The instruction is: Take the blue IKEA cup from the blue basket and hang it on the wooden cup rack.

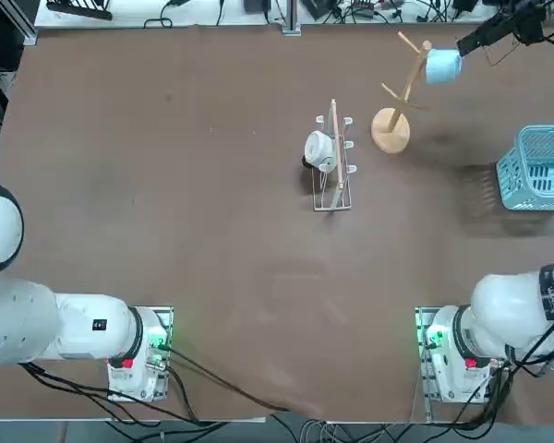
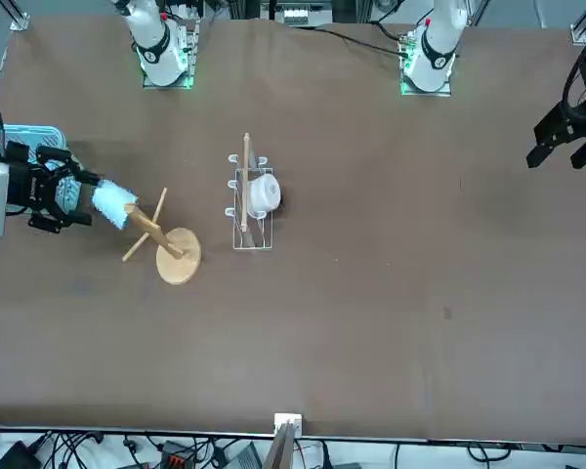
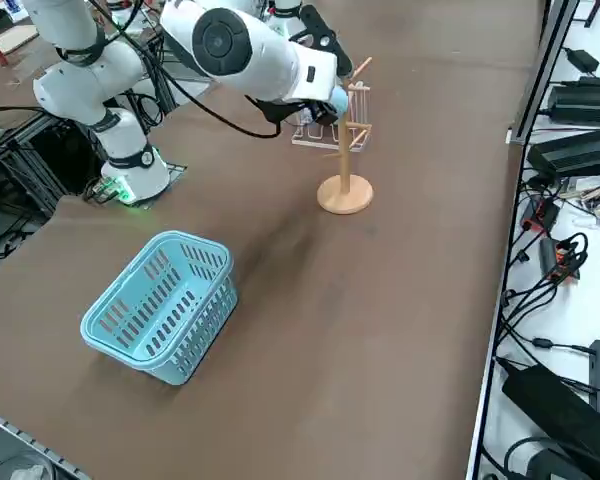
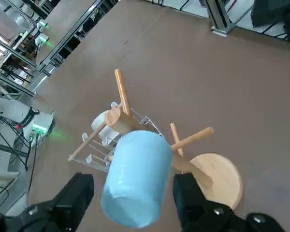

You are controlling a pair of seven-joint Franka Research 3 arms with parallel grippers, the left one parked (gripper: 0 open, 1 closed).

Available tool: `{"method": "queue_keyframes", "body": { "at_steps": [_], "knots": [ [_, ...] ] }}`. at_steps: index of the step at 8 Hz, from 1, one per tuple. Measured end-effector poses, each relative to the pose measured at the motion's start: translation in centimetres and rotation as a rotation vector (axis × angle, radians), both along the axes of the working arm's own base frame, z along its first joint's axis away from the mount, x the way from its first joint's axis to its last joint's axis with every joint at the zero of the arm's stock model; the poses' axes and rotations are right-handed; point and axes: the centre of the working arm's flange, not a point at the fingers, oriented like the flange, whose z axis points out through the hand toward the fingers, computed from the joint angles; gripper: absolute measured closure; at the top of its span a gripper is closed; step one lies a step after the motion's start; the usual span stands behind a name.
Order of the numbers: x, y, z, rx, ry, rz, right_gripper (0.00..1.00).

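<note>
The pale blue cup (image 1: 442, 66) hangs tilted on an upper peg of the wooden cup rack (image 1: 392, 125), at the table's far right. In the right wrist view the cup (image 4: 137, 186) lies between my two fingers (image 4: 82, 191), with a gap showing on one side. My right gripper (image 2: 86, 200) is open, just behind the cup (image 2: 112, 203) on the side away from the rack's pole (image 2: 156, 234). The turquoise basket (image 1: 540, 171) stands near the table's right edge with nothing in it (image 3: 160, 305).
A low metal wire rack (image 1: 332, 161) with a wooden bar holds a white cup (image 1: 319, 149) just left of the wooden rack. Cables and power supplies (image 3: 580, 150) lie beyond the table's far edge.
</note>
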Motion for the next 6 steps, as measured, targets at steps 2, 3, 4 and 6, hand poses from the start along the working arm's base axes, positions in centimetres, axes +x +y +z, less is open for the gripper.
{"method": "queue_keyframes", "body": {
  "at_steps": [2, 3, 4, 6],
  "knots": [
    [0.7, -0.9, 3.2, -0.090, -0.038, 0.005, 0.00],
    [0.9, -1.3, 5.0, -0.150, -0.025, -0.013, 0.00],
    [0.7, -1.4, 6.6, -0.208, 0.007, -0.043, 0.00],
    [-0.7, -1.6, 9.5, -0.354, 0.088, -0.118, 0.00]
  ]
}}
